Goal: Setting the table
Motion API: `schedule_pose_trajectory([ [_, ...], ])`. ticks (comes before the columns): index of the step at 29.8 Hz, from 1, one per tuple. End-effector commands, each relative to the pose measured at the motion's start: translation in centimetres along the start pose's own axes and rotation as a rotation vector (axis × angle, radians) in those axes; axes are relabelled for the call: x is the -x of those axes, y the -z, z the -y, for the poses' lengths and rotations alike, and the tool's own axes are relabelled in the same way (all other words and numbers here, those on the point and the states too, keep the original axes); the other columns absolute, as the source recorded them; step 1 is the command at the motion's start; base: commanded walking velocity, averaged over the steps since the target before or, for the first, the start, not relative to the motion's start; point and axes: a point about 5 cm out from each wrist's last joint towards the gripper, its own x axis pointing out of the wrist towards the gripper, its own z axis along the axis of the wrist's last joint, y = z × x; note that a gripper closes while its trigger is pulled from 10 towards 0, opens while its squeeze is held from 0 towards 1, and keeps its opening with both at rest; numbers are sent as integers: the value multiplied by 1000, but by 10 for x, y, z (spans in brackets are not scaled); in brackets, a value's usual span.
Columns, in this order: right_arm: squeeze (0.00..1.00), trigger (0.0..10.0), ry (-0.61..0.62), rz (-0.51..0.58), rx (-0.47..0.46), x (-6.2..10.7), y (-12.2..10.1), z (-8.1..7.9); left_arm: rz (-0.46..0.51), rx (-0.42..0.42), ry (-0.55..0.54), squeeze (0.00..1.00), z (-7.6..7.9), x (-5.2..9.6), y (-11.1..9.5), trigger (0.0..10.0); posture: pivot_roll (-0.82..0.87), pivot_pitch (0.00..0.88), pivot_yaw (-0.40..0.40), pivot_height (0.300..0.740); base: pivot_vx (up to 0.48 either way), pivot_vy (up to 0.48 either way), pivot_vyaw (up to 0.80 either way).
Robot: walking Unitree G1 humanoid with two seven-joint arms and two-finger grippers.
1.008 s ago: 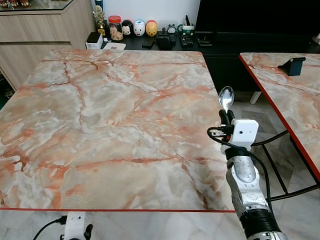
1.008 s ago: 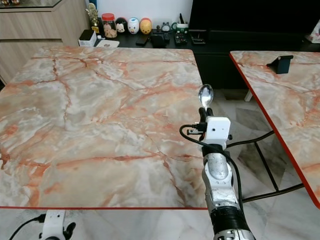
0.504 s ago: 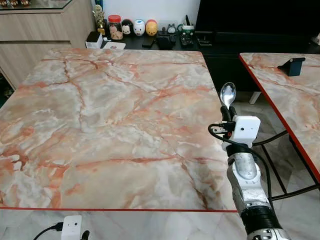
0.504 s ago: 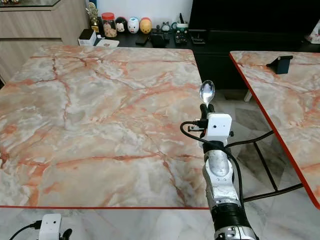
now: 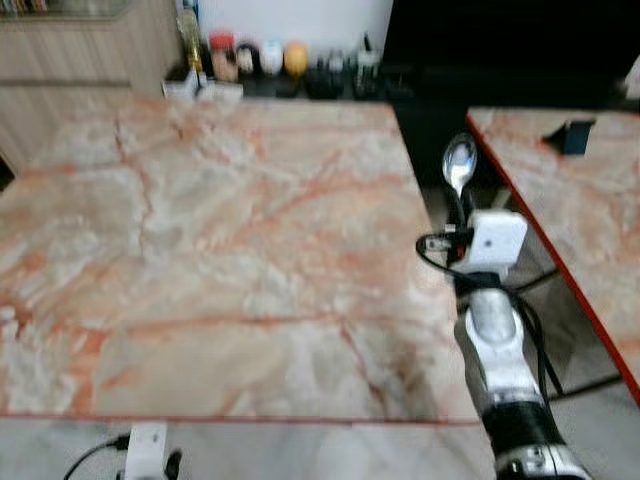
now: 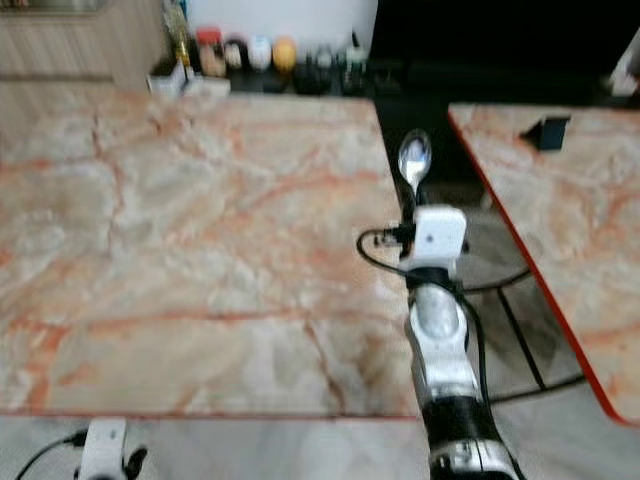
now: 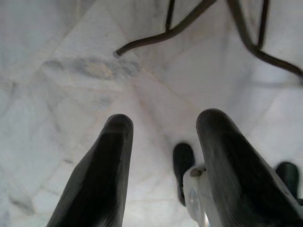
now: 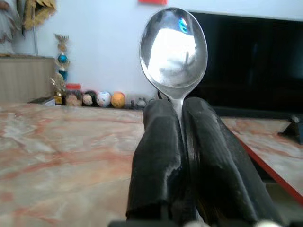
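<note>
My right gripper is shut on a silver spoon, whose bowl stands upright above the fingers. It is raised at the right edge of the large marble table, just past the rim. In the right wrist view the spoon sticks up from between the two black fingers, which press together on its handle. My left gripper hangs low below the table's near edge, open, with nothing between its fingers and pale floor beneath.
A second marble table with a red rim stands to the right, with a dark phone stand on it. A gap of floor separates the two tables. Jars and figurines line a dark cabinet behind. Both eye views are blurred.
The right gripper with the spoon has risen and moved slightly forward. The head views have turned blurry and shifted a little, so the camera is moving.
</note>
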Motion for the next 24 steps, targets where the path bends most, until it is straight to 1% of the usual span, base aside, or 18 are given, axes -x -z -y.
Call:
schedule_pose_trajectory([
  [1, 0, 10000, 9, 45, -9, -5, -10, 0, -10, -5, -3, 0, -1, 1, 3, 10000, -3, 0, -51, 740, 0, -270, 0],
  [11, 0, 10000, 13, 66, -11, -8, -16, 1, -5, -8, 1, 0, 0, 0, 1, 10000, -6, 0, -50, 740, 0, -269, 0],
  [24, 0, 10000, 2, 88, -16, -11, -21, -2, -1, -7, 12, 0, 5, 0, -1, 10000, -7, 0, -53, 740, 0, -270, 0],
])
